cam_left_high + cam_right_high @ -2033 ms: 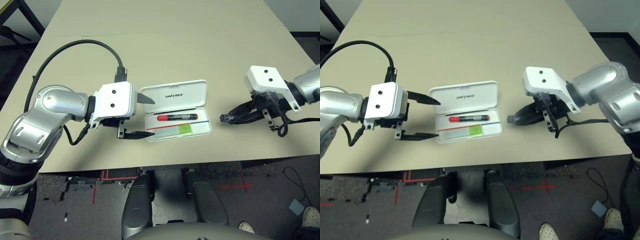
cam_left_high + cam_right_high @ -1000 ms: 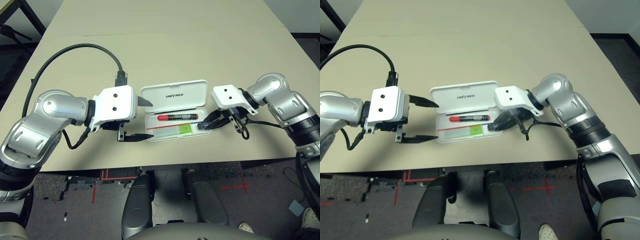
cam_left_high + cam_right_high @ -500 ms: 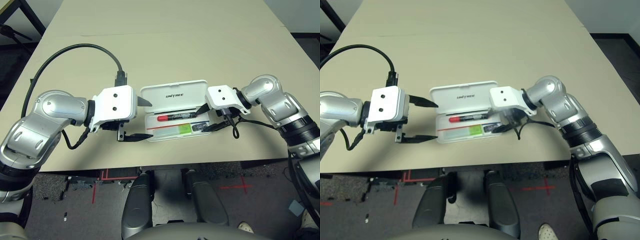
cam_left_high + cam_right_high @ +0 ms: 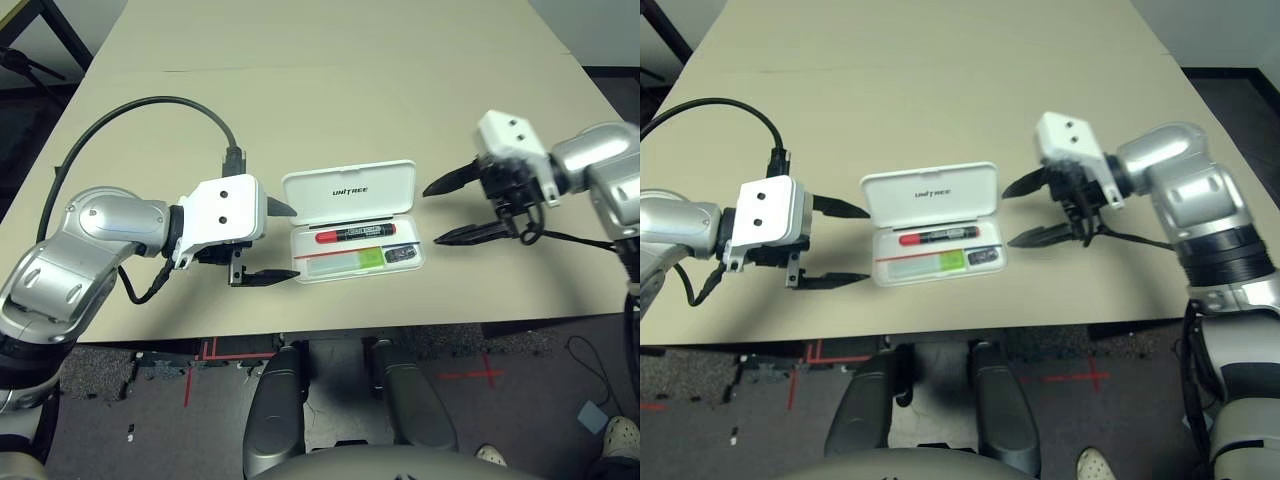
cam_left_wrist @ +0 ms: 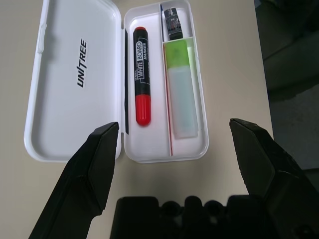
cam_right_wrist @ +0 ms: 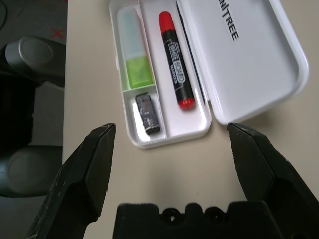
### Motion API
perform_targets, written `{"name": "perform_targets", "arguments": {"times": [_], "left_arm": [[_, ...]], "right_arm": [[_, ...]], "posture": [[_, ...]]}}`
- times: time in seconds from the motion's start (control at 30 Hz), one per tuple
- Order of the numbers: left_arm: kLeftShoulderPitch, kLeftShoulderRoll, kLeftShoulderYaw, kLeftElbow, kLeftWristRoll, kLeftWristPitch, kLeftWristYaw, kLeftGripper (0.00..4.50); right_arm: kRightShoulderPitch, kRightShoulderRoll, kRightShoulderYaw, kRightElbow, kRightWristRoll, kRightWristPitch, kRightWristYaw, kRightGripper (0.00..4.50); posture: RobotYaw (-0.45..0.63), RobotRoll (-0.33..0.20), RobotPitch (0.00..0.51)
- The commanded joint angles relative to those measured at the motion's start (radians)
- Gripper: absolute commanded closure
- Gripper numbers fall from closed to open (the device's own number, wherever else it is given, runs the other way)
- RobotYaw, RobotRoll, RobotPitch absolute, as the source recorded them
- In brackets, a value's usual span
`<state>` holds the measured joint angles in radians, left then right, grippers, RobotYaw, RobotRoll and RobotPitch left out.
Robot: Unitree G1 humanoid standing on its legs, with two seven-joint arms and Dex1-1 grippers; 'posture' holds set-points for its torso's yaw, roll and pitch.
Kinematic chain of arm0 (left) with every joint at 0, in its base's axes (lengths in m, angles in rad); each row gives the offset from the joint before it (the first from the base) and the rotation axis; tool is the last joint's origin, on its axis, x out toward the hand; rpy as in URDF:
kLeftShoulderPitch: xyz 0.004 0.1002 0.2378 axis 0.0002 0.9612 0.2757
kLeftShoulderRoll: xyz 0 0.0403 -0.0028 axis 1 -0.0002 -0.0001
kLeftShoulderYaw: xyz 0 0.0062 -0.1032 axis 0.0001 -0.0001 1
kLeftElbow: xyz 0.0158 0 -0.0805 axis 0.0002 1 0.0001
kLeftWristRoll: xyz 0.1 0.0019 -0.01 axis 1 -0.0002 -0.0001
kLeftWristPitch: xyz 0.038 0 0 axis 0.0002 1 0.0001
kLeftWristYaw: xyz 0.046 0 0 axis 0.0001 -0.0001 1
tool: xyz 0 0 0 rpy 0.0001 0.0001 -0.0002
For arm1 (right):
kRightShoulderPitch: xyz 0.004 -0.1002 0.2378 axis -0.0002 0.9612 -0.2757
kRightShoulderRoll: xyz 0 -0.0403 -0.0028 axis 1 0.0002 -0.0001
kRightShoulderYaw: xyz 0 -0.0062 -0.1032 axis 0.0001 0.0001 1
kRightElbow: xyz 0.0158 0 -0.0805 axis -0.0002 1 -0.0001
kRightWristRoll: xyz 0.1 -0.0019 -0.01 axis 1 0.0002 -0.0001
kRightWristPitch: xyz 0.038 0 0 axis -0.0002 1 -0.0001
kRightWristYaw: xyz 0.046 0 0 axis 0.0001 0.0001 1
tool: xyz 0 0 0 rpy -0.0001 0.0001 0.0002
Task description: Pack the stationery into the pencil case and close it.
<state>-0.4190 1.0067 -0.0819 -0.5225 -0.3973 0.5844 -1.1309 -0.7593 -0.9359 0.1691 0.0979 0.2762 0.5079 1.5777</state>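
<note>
Near the table's front edge, centred between the two arms, the pencil case [image 4: 352,222] lies open on the beige table [image 4: 330,90], lid folded flat away from the robot with "UNITREE" printed on its inner face. Tray holds all three items. Red marker [image 4: 354,235] with black barrel lies lengthwise along the hinge side, label reading "WHITE BOARD". Pale bar with a green end [image 4: 345,260] lies parallel to it on the side nearer the robot, green end toward the robot's right. Small dark grey piece [image 4: 401,256] sits in its own little compartment at the tray's right end, just past the green end (a thin divider separates the two). Left gripper [image 4: 278,240] hovers just beside the case's left end, black fingers spread wide, nothing between them; one fingertip near the lid's corner, the other near the tray's front corner, contact not discernible. Right gripper [image 4: 443,211] is off to the case's right, clear of it and above the table, fingers likewise spread wide and empty, tips pointing back toward the case. Black cable [image 4: 140,110] loops from the left wrist over the table.
</note>
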Motion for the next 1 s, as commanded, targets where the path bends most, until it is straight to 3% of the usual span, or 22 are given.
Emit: {"name": "perform_targets", "arguments": {"times": [0.03,0.27,0.4,0.63,0.73,1.0], "left_arm": [[0.018,0.016,0.014,0.020,0.011,-0.017,-0.004,0.00],[0.022,0.005,0.011,0.086,0.032,-0.051,0.000,0.00],[0.014,-0.011,0.001,0.135,0.056,-0.062,0.015,0.00],[-0.030,-0.059,-0.026,0.273,0.140,-0.041,0.096,0.00],[-0.063,-0.085,-0.033,0.359,0.183,-0.029,0.144,0.57],[-0.108,-0.160,-0.043,0.483,0.209,-0.026,0.172,3.84]], "right_arm": [[0.053,-0.058,-0.055,-0.078,0.048,0.088,-0.013,0.04],[0.236,-0.167,-0.188,-0.166,0.112,0.207,-0.098,0.04],[0.322,-0.183,-0.245,-0.183,0.137,0.228,-0.150,0.04],[0.380,-0.184,-0.282,-0.207,0.173,0.251,-0.206,0.04],[0.378,-0.180,-0.278,-0.211,0.183,0.254,-0.222,0.00],[0.354,-0.168,-0.250,-0.212,0.192,0.249,-0.248,0.00]], "posture": [[0.03,0.000,0.215],[-0.01,0.000,0.208],[-0.02,0.000,0.204],[-0.03,0.000,0.207],[-0.03,0.000,0.207],[-0.03,0.000,0.207]]}}
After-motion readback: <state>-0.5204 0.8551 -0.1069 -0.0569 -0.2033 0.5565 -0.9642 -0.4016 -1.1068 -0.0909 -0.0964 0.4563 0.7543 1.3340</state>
